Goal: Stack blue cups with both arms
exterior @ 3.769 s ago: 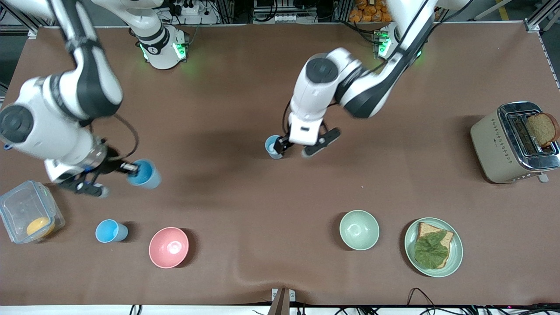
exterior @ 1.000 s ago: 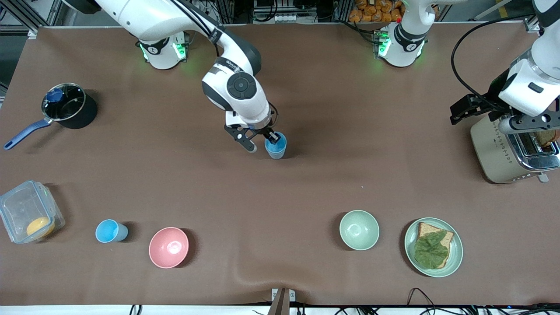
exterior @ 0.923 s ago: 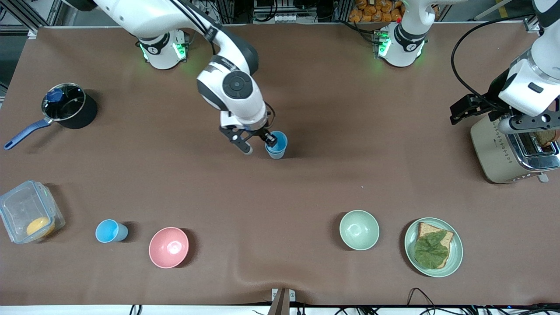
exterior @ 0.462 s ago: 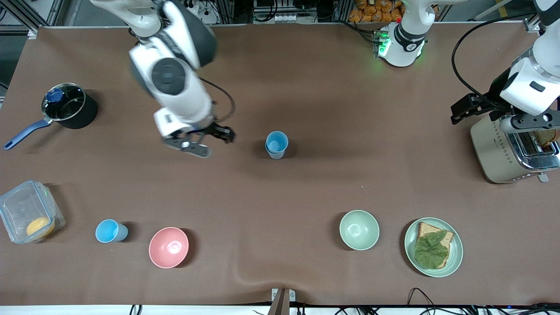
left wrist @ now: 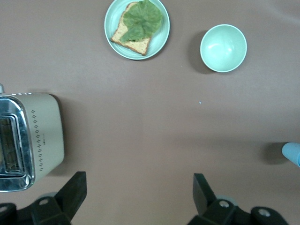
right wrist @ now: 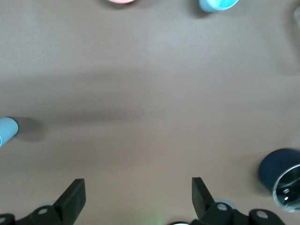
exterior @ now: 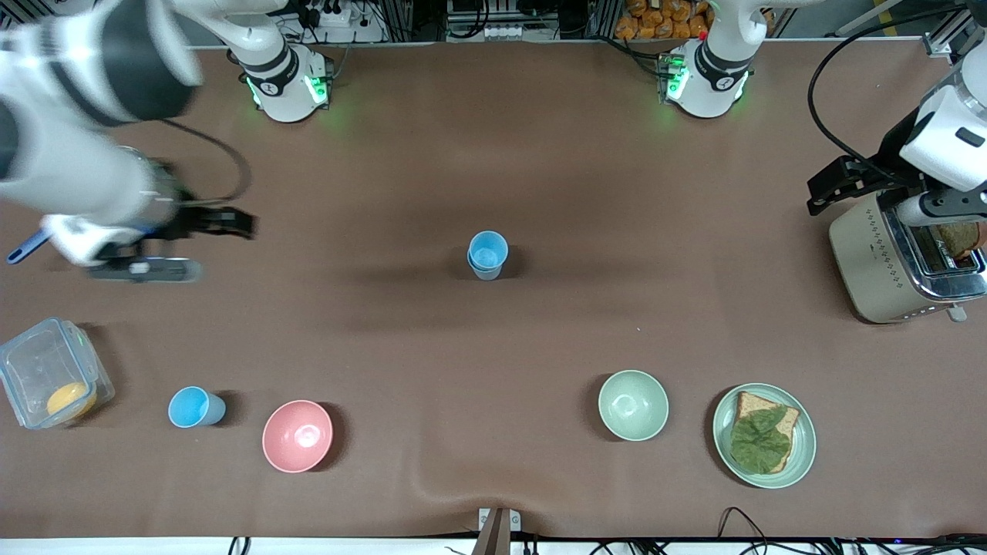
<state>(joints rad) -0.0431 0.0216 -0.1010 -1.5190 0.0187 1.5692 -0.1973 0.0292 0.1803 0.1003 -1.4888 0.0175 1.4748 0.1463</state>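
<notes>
Two blue cups point(exterior: 487, 254) stand nested upright in the middle of the table; the stack's edge shows in the right wrist view point(right wrist: 7, 131) and the left wrist view point(left wrist: 293, 153). A third blue cup point(exterior: 194, 407) stands alone beside the pink bowl point(exterior: 298, 435), and shows in the right wrist view point(right wrist: 218, 3). My right gripper point(exterior: 220, 247) point(right wrist: 137, 197) is open and empty, up over the table at the right arm's end. My left gripper point(exterior: 856, 202) point(left wrist: 139, 197) is open and empty, up beside the toaster point(exterior: 894, 254).
A dark pot point(right wrist: 283, 180) is mostly hidden under my right arm; its blue handle point(exterior: 19, 247) shows. A clear box point(exterior: 50, 381) holds something orange. A pale-green bowl point(exterior: 633, 405) and a plate point(exterior: 802, 455) with bread and a leaf stand nearer the front camera.
My right gripper let go of the blue cup nested in the middle stack, rose and swung away toward the right arm's end of the table. My left arm rose and moved over to the toaster.
</notes>
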